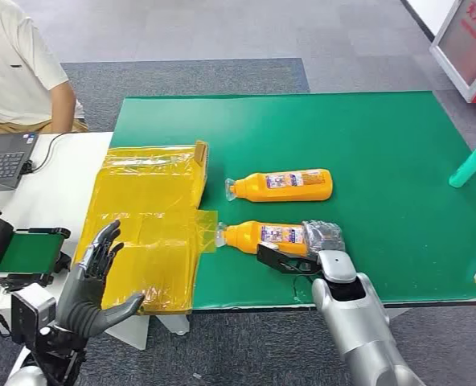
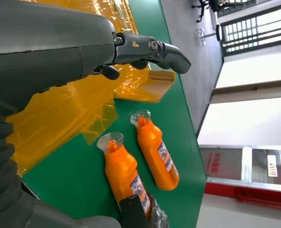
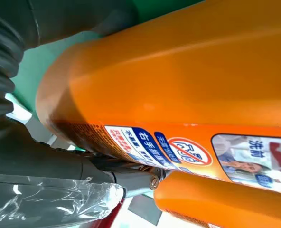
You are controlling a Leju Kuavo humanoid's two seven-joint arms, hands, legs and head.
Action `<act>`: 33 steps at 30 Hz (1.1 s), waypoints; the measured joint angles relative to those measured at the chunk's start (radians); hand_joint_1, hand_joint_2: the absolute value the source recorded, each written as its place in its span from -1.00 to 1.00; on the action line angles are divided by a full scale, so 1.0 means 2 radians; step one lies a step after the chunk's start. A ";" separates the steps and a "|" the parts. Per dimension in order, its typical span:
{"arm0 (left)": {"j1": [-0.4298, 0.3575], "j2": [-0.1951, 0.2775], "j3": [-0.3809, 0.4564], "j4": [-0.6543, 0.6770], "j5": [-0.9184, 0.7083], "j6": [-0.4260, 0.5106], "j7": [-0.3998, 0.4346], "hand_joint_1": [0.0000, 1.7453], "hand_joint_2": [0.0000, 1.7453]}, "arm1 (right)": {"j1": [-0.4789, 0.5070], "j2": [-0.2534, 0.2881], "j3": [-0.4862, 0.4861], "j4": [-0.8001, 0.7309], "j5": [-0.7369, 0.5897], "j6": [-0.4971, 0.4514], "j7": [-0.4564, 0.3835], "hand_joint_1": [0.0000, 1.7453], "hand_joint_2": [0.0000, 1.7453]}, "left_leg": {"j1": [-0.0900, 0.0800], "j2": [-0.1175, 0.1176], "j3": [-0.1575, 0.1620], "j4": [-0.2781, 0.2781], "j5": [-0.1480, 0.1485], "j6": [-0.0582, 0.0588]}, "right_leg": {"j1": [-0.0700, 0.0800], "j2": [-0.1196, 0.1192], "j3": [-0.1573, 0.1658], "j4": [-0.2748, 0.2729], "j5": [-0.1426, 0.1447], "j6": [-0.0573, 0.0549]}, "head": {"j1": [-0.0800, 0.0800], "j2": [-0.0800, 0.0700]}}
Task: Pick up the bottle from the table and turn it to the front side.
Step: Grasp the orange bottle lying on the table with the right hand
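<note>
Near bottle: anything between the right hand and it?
Nothing visible. The right hand is already at the base end of the near bottle, fingers along its side. The far bottle lies apart, further back on the green mat.

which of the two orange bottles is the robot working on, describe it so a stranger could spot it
On the green mat, beside the yellow plastic sheet, two orange bottles lie side by side. It is the nearer bottle, with the right hand at its base; the far bottle lies untouched.
</note>
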 joint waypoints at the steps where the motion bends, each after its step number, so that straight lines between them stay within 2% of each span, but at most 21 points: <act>1: 0.000 0.000 0.000 0.000 0.000 0.000 0.000 -1.00 1.00 | 0.000 0.000 0.000 0.001 0.000 -0.001 -0.001 1.00 1.00 | 0.000 0.000 0.000 0.000 0.000 0.000 | 0.000 0.000 0.000 0.000 0.000 0.000 | 0.000 0.000; 7: 0.000 0.001 0.000 0.002 0.003 0.001 -0.001 -1.00 1.00 | 0.000 0.001 -0.008 0.005 -0.017 -0.011 -0.027 1.00 1.00 | 0.001 0.000 0.000 0.000 0.000 0.000 | 0.001 0.000 0.000 0.000 0.000 0.000 | 0.000 0.000; 11: 0.000 0.002 0.000 0.003 0.003 0.002 -0.003 -1.00 1.00 | 0.010 0.009 -0.031 -0.005 -0.077 -0.014 -0.075 1.00 1.00 | 0.001 0.000 0.000 0.000 0.000 0.000 | 0.001 0.000 0.000 0.000 0.000 0.000 | 0.000 0.000; 15: 0.002 0.004 0.000 0.004 0.003 0.004 -0.006 -1.00 1.00 | 0.027 0.019 -0.049 -0.029 -0.133 -0.003 -0.104 1.00 1.00 | 0.001 0.000 0.000 0.000 0.000 0.000 | 0.001 0.000 0.000 0.000 0.000 0.000 | 0.000 0.000; 19: 0.008 0.004 0.000 0.004 -0.002 0.004 -0.008 -1.00 1.00 | 0.079 0.026 -0.060 -0.095 -0.275 0.036 -0.139 1.00 1.00 | 0.001 0.000 -0.001 0.000 0.000 0.000 | 0.001 0.000 0.000 0.000 0.000 0.000 | 0.000 0.000; 24: 0.016 -0.004 -0.023 0.002 -0.025 0.024 -0.004 -1.00 1.00 | 0.187 0.017 -0.060 -0.234 -0.473 0.062 -0.143 1.00 1.00 | 0.000 0.000 -0.003 0.000 -0.001 0.001 | 0.000 -0.001 -0.002 0.000 -0.001 0.001 | 0.000 0.000; 28: 0.014 -0.004 -0.050 0.002 -0.028 0.040 -0.003 -1.00 1.00 | 0.236 -0.001 -0.060 -0.313 -0.545 0.065 -0.144 1.00 1.00 | 0.000 0.000 -0.003 0.000 -0.002 0.001 | 0.000 -0.001 -0.002 0.000 -0.001 0.001 | 0.000 0.000; 33: 0.005 -0.004 -0.072 0.002 -0.019 0.049 -0.002 -1.00 1.00 | 0.273 -0.019 -0.061 -0.376 -0.624 0.070 -0.153 1.00 1.00 | 0.000 0.000 -0.003 0.000 -0.002 0.001 | 0.000 0.000 -0.002 0.000 -0.001 0.001 | 0.000 0.000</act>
